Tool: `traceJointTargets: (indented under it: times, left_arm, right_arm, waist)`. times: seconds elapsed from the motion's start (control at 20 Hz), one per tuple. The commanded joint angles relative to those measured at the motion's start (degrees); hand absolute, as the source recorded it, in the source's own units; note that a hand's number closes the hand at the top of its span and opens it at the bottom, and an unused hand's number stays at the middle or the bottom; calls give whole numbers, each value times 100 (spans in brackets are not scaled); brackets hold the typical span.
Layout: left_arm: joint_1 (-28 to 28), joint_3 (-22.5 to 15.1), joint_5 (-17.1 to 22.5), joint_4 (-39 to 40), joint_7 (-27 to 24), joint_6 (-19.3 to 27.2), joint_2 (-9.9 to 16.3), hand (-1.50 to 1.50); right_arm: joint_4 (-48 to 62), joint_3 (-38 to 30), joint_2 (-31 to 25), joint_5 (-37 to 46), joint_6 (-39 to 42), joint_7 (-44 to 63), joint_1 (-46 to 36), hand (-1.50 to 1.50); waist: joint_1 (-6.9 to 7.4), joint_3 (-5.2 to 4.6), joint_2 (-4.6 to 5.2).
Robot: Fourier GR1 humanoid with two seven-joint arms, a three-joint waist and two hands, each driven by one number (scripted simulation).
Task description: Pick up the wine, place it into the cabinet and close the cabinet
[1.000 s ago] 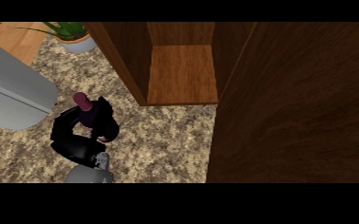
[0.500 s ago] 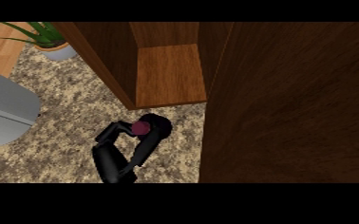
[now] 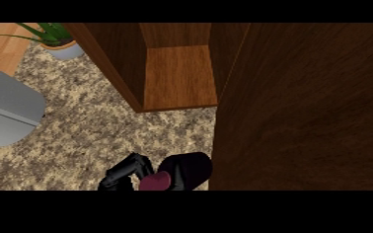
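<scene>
Low in the head view, my left hand (image 3: 122,173) is curled round the wine bottle (image 3: 186,169), a dark bottle with a maroon top that points toward the view's lower edge. Hand and bottle are over the speckled counter (image 3: 87,113), in front of the open cabinet (image 3: 180,76) and touching the near edge of its open door (image 3: 299,108) as seen from here. The cabinet's wooden shelf floor is bare. The right hand does not show.
The tall dark door panel fills the right half of the view and hides what lies beneath it. A grey appliance (image 3: 18,109) sits at the left edge. A potted plant (image 3: 58,42) stands at the back left.
The hand with the bottle has moved right, from the left part of the counter to a spot beside the door's edge, and now shows lower in the view.
</scene>
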Motion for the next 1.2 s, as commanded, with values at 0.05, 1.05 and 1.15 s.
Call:
traceJointTargets:
  times: [0.05,1.05,1.15]
  left_arm:
    - [-217,-488,184,-872,-38,21,380,150]
    - [-1301,-433,1027,-1297,-193,21,659,150]
    - [-1530,-379,1243,-1470,-118,21,841,150]
  right_arm:
    - [-267,56,-9,-79,32,61,239,-150]
    - [-257,-257,-46,-129,-94,118,88,-150]
    - [-193,-473,-134,-225,-52,55,18,-150]
  waist:
    - [38,10,5]
    - [121,49,86]
    - [117,56,88]
